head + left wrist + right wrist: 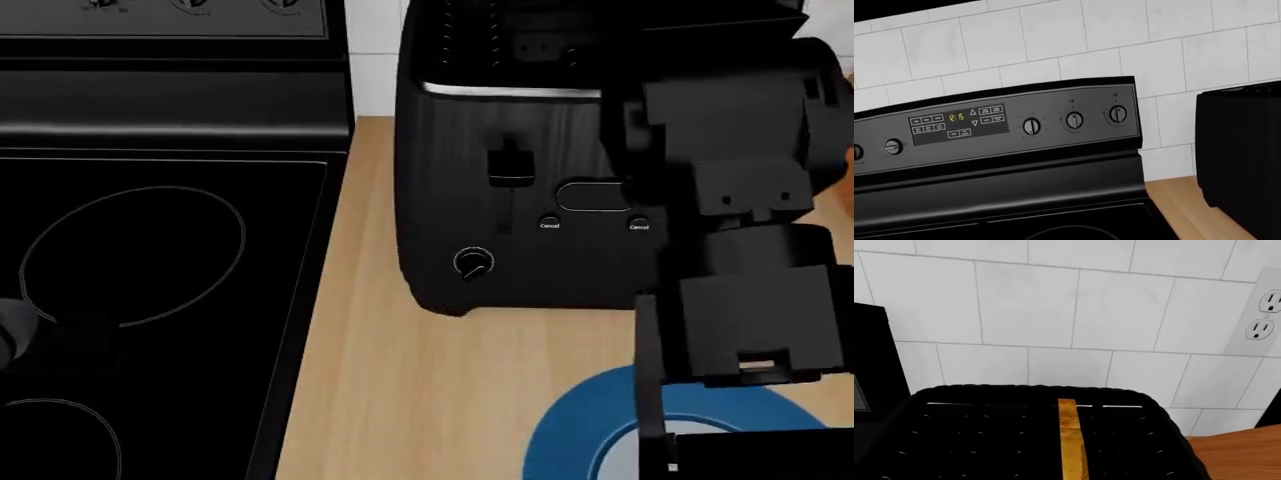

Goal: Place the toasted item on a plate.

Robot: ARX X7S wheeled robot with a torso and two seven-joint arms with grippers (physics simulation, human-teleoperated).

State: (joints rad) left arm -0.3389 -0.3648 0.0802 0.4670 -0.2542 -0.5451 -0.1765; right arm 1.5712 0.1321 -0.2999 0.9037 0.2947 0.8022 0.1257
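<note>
Atop the wooden countertop (pixel 387 400), the black toaster (pixel 514 200) stands beside the stove (pixel 160 250), and the toasted item (pixel 1071 445) sits upright in its slot, only the golden crust edge showing. Nearer, the plate (pixel 574 430) lies partly under the right arm (pixel 747 200). Neither claw's fingers are visible, so I cannot tell their state.

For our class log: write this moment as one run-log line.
toast: in toaster | plate: bare, before toaster | right arm: over toaster | grippers: unseen
</note>
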